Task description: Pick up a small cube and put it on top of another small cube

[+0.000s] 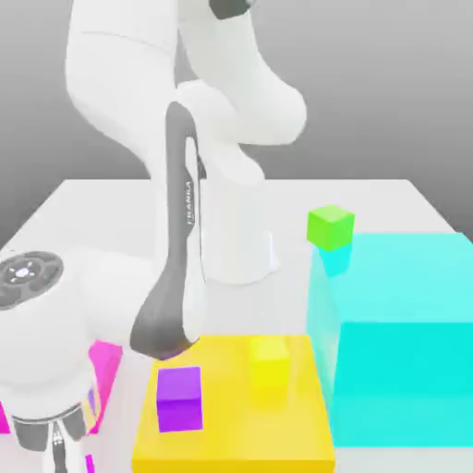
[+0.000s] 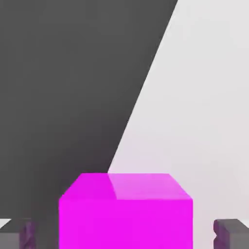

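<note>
The small magenta cube [image 2: 126,223] lies between the fingertips of the gripper [image 2: 129,236] in the hand view, low over the pale tabletop [image 1: 286,300] at the exterior view's left. The fingers are parted, with a gap at either side of the cube, so nothing is clasped. The step in hand looks like the grasp; the next move calls for closing squarely on both faces, then a lift straight up. Which cube is to be the base, the task does not say.

Further out, a small purple cube [image 1: 179,399] and a small yellow cube [image 1: 269,362] sit on a flat orange-yellow slab [image 1: 236,443]. A small green cube [image 1: 331,227] on a small cyan one is at the far corner of a large cyan block [image 1: 406,369]. A magenta slab [image 1: 108,369] is partly hidden behind the arm. That makes five small cubes, two slabs, one large block and one gripper.
</note>
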Available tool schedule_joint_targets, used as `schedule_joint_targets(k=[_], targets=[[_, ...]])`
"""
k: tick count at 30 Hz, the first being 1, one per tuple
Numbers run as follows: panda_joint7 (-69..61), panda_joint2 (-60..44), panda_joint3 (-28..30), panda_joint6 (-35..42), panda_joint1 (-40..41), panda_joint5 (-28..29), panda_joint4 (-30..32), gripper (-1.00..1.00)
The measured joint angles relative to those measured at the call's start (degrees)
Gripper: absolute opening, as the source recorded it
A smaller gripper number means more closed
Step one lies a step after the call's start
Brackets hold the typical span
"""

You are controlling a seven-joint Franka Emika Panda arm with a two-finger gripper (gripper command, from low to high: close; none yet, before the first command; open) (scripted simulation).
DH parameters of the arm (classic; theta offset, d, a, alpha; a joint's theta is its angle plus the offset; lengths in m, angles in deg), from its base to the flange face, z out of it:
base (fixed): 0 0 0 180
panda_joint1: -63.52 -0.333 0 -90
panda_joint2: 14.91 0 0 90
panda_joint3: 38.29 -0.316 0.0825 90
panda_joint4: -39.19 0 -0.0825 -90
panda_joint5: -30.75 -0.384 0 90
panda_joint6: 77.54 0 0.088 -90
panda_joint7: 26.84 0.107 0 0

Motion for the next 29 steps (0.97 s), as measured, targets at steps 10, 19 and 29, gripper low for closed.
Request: schedule_joint_targets(k=[10,19,29], targets=[[-0.04,11.42,-0.67,7.71,-0.52,0.25,3.63,-1.0],[-1.4,29.66,-4.14,15.88,-4.58,0.17,13.67,-1.0],[-1.38,29.55,-4.1,10.23,-7.07,0.78,19.32,1.0]])
